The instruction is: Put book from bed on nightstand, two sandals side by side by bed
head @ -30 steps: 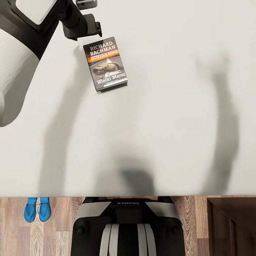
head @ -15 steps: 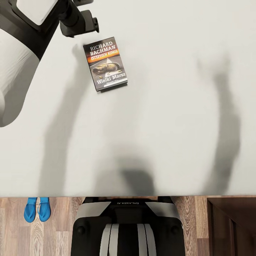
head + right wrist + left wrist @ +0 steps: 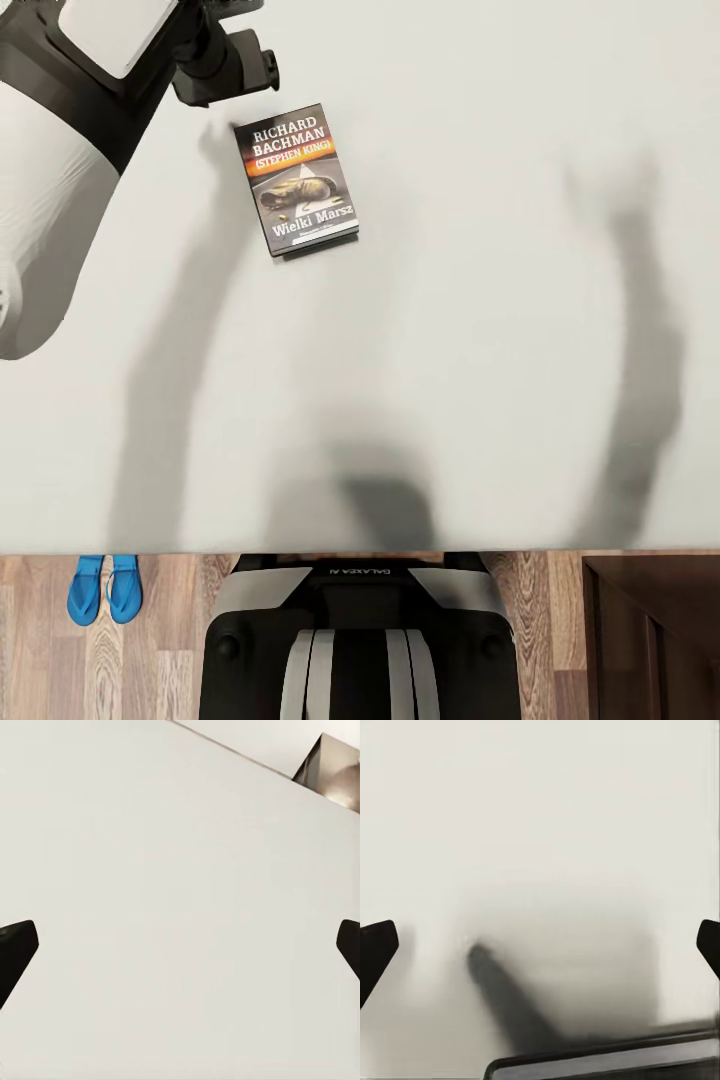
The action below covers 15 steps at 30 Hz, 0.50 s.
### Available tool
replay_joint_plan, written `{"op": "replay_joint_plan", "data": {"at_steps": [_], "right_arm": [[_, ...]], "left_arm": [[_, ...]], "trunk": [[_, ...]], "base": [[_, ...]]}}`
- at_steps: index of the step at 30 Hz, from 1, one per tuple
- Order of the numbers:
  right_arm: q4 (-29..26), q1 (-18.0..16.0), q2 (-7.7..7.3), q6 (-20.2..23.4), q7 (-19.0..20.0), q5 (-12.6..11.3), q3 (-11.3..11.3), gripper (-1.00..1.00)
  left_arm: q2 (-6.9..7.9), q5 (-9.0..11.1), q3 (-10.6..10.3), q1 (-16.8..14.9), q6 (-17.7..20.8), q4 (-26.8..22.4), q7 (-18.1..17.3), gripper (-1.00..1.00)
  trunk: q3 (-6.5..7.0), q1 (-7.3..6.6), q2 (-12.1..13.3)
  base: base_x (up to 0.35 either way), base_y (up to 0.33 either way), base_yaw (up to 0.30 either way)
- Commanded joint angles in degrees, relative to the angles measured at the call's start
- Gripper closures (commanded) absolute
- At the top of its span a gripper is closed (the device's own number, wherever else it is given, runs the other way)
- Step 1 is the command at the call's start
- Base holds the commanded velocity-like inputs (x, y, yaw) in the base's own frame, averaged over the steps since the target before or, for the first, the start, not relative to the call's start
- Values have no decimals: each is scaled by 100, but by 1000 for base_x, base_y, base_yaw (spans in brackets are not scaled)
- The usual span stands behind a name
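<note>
book lies flat, cover up, on the pale mattress of the bed, in the far left part of the head view, slightly rotated, with white "richard bachman" lettering, an orange band and a dark picture legible. left arm reaches over the mattress from the left; left gripper hangs just beyond the book's far left corner, apart from it, casting a shadow beside that corner. in the left wrist view the two dark fingertips sit at opposite edges of the frame, spread wide, with bare mattress between them and nothing held; a dark edge of the book shows near the frame border. in the right wrist view the right gripper's fingertips likewise stand wide apart over plain mattress, holding nothing; a shiny, pale brownish-silver box-like object with a dark side, too blurred to identify, shows past the mattress edge. two blue sandals lie side by side, touching, on the wood-plank floor just beside the near edge of the bed, left of the robot's base. a dark brown cabinet stands on the floor at the right, against the bed's near edge.
</note>
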Motion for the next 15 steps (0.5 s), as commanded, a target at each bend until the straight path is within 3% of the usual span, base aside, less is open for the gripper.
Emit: {"op": "replay_joint_plan", "data": {"at_steps": [1, 6, 15], "right_arm": [[-5, -6, -10, 21, 73, 61, -8, -100], [-7, 2, -52, 21, 181, 58, -138, -100], [-5, 2, -63, 21, 216, 64, -175, -100]], "left_arm": [[-19, 48, -27, -3, 0, -4, 44, -100], [-127, 47, -52, 5, -5, 99, 17, -100], [-168, 25, -68, 16, -3, 170, 14, -100]], "trunk": [[-2, 0, -1], [-2, 0, -1], [-2, 0, -1]], "base": [[0, 0, 0], [0, 0, 0], [0, 0, 0]]}}
